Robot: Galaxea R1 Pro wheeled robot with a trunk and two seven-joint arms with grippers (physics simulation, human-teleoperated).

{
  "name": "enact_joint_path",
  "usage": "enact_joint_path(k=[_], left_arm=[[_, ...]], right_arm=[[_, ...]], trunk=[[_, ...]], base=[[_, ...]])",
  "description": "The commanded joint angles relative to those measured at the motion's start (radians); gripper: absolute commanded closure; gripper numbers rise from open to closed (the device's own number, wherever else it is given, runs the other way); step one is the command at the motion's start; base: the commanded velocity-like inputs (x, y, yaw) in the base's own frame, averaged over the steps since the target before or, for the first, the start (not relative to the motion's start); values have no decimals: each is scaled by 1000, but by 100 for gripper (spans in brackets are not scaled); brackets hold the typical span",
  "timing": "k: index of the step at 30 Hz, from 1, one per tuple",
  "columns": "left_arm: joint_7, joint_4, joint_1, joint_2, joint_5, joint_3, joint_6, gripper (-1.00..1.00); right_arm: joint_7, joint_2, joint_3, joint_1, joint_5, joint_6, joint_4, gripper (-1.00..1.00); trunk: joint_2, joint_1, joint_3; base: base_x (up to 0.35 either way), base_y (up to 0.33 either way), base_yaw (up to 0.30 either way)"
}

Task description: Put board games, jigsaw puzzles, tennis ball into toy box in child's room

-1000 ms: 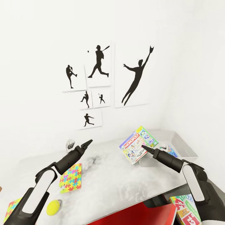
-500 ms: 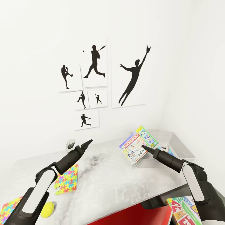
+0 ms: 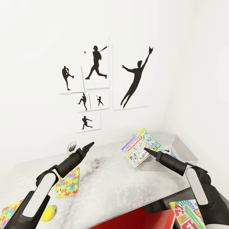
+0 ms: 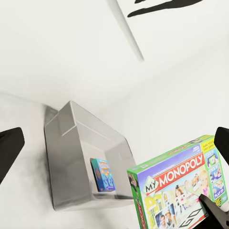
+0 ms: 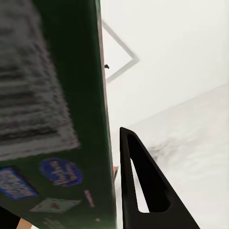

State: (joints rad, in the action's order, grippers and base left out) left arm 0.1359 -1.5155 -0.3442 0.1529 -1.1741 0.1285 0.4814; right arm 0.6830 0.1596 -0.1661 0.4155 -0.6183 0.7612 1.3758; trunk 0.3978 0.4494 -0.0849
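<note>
My right gripper (image 3: 146, 149) is shut on the lower edge of the white-green Monopoly board game (image 3: 139, 150), holding it tilted above the table (image 3: 121, 181), just left of the grey toy box (image 3: 186, 149). The left wrist view shows the Monopoly box (image 4: 176, 191) in front of the toy box (image 4: 62, 138), where a blue board game (image 4: 102, 174) lies. My left gripper (image 3: 90, 145) hovers open over the table's back left. Two jigsaw puzzles (image 3: 67, 183) (image 3: 9, 211) and the yellow tennis ball (image 3: 48, 212) lie on the table's left. The Skip-Bo game (image 3: 186, 214) shows at the lower right, below the table's front edge.
The white wall behind the table carries black baseball-player pictures (image 3: 133, 76). A small white and grey object (image 3: 72, 147) stands at the table's back. A red surface (image 3: 136, 219) sits under the table's front edge. The toy box fills the table's right corner by the side wall.
The whole picture slid a little to the left one second ago, so the camera turned. Both arms and the Monopoly box keep the same pose.
</note>
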Motion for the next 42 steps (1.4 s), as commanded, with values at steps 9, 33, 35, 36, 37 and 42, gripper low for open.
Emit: enact_joint_path(k=[9, 33, 35, 36, 37, 42], left_arm=[[0, 0, -1, 1, -6, 0, 3, -100], [1, 0, -1, 1, -6, 0, 3, -100], [1, 0, -1, 1, -6, 0, 3, -100], [1, 0, -1, 1, -6, 0, 3, -100], [1, 0, -1, 1, -6, 0, 3, -100], [1, 0, -1, 2, -6, 0, 3, -100]], right_arm=[[3, 0, -1, 1, -3, 5, 0, 100], [6, 0, -5, 0, -2, 3, -3, 100], [6, 0, -5, 0, -2, 3, -3, 100], [7, 0, -6, 0, -2, 3, -3, 100], [7, 0, -6, 0, -2, 3, -3, 100], [8, 1, -7, 0, -1, -4, -4, 100]], trunk=[[2, 1, -2], [2, 1, -2], [2, 1, -2], [2, 1, -2], [2, 1, -2], [2, 1, -2]], base=[[0, -3, 0], [0, -30, 0], [0, -3, 0], [0, -2, 0], [0, -2, 0], [0, 0, 0]])
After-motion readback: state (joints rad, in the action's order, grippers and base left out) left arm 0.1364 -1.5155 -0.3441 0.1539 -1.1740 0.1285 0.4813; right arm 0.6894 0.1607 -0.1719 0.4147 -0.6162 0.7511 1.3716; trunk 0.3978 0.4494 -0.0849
